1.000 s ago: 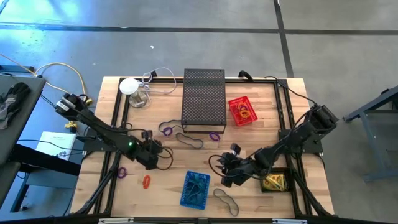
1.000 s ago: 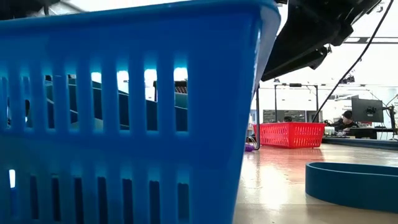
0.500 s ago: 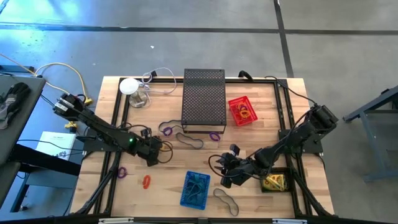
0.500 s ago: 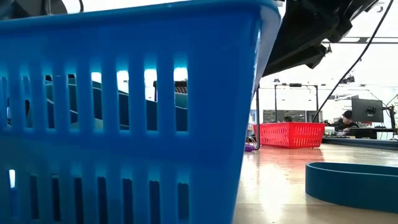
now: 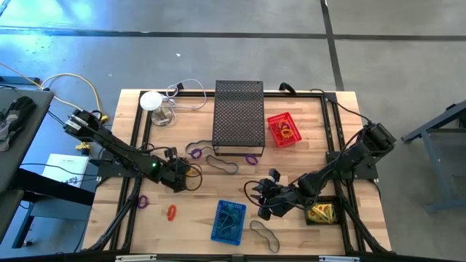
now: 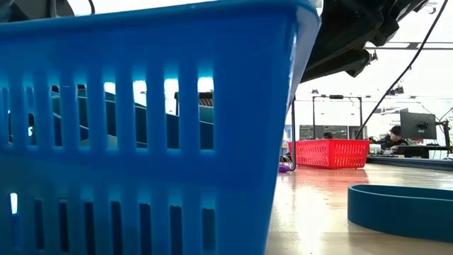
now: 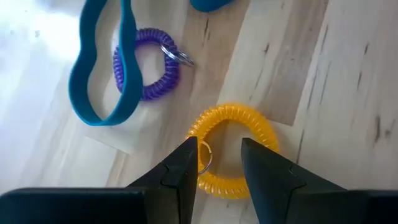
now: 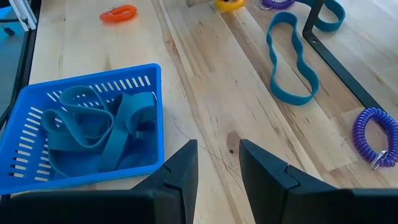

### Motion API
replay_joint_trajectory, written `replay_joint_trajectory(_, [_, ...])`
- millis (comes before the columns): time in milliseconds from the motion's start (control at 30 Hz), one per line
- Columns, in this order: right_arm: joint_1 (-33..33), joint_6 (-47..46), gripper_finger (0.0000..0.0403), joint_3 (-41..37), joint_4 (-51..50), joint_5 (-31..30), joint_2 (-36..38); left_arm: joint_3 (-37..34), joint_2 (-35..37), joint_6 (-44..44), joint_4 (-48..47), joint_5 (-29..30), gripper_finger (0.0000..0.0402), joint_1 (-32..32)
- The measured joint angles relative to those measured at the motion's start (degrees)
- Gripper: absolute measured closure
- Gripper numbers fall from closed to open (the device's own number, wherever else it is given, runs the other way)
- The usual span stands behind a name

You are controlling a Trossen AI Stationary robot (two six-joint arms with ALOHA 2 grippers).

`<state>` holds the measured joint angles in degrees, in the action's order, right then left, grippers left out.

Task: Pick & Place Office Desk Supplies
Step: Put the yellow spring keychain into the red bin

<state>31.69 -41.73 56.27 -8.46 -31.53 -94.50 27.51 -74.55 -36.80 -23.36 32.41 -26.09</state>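
- While the supplies lie scattered over the wooden surface, sorting by type appears to be the aim: the blue basket already contains several teal rubber bands, and the red basket near the black mesh box holds coiled items.
- Left hand: positioned low over the yellow coil keyring, fingers spread partway and straddling the near side of the coil. One finger sits at the coil's outer edge beside its metal ring; contact cannot be confirmed, and nothing is gripped yet. This placement suits a pinch on the coil wall.
- Adjacent items: a purple coil keyring with a teal band lying across it, apart from the yellow one.
- Right hand: hovers above bare wood beside the blue basket, fingers partly spread, holding nothing.
- Still loose: an orange coil, a teal band and another purple coil.
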Motion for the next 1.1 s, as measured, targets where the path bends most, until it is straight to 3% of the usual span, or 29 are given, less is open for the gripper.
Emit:
replay_joint_trajectory(600, [-2.2, 1.3, 0.0298, 0.0, 0.2, 0.2, 0.0, 0.1, 4.6, 0.8, 3.2, 2.5, 0.0286, -5.9])
replay_joint_trajectory(1100, [-1.7, 1.1, 0.0298, 0.0, 1.9, 0.2, 0.0, -0.3, -3.3, -1.5, 5.0, -1.3, 0.0286, -3.1])
